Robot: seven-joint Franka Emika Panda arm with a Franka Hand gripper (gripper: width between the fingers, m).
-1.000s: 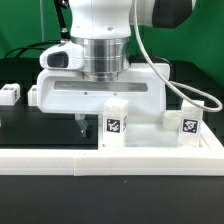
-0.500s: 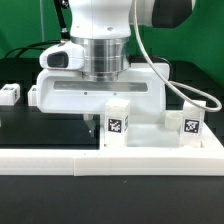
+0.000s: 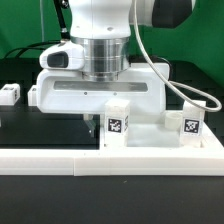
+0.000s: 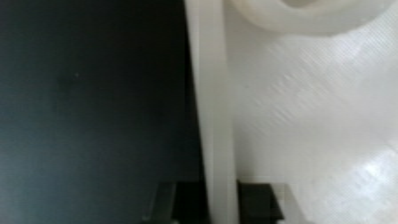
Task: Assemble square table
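The square table (image 3: 150, 140) lies underside up, a white slab with two tagged leg blocks (image 3: 117, 122) (image 3: 188, 126) standing on it. My gripper (image 3: 90, 124) reaches down at the slab's edge on the exterior view's left, one finger showing just left of the nearer leg block. In the wrist view the slab's thin white rim (image 4: 214, 110) runs straight between my two dark fingers (image 4: 183, 202), which press it from both sides; my gripper (image 4: 222, 205) is shut on it. A round corner socket (image 4: 302, 10) shows beside the rim.
A long white L-shaped rail (image 3: 100, 160) runs across the front. Another small tagged leg block (image 3: 8, 95) sits on the black table at the exterior view's left. A grey cable (image 3: 170, 70) hangs from the arm. Green backdrop behind.
The finger seen under my hand shifted a little toward the exterior view's right between one second and half a second ago; it has held still since. The slab and leg blocks have also shifted slightly to the right.
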